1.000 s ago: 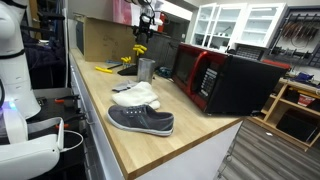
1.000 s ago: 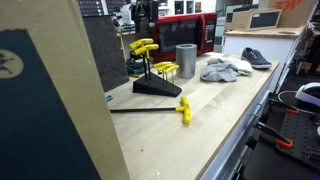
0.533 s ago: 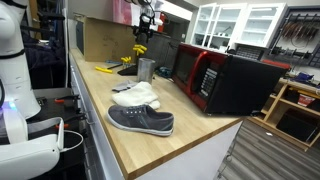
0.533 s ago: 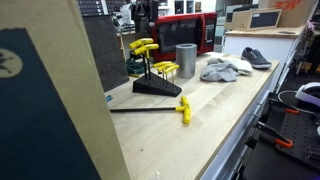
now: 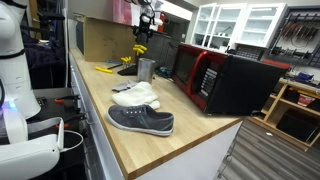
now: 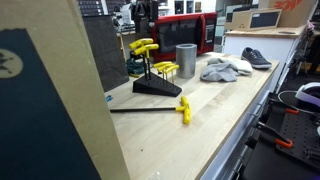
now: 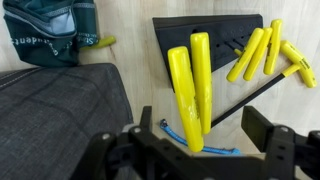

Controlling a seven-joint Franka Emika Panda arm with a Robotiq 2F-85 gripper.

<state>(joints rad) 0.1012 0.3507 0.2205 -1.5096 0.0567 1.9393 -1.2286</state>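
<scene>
My gripper (image 7: 205,135) is open and empty, hanging above a black stand (image 7: 215,30) of yellow T-handle hex keys. In the wrist view two big yellow handles (image 7: 190,85) lie between the jaws, below them and untouched. Smaller yellow keys (image 7: 262,50) sit at the stand's right. A blue cable (image 7: 185,140) lies on the wood under the big handles. In both exterior views the gripper (image 5: 146,25) (image 6: 143,20) is above the key set (image 5: 139,50) (image 6: 145,47) on the counter.
A metal cup (image 5: 146,69) (image 6: 186,60) stands beside the stand. A white cloth (image 5: 137,95), a grey shoe (image 5: 140,120) and a red-black microwave (image 5: 225,78) are on the counter. A loose yellow key (image 6: 184,108) lies apart. A green bag (image 7: 50,30) and a grey bag (image 7: 55,110) lie to the left in the wrist view.
</scene>
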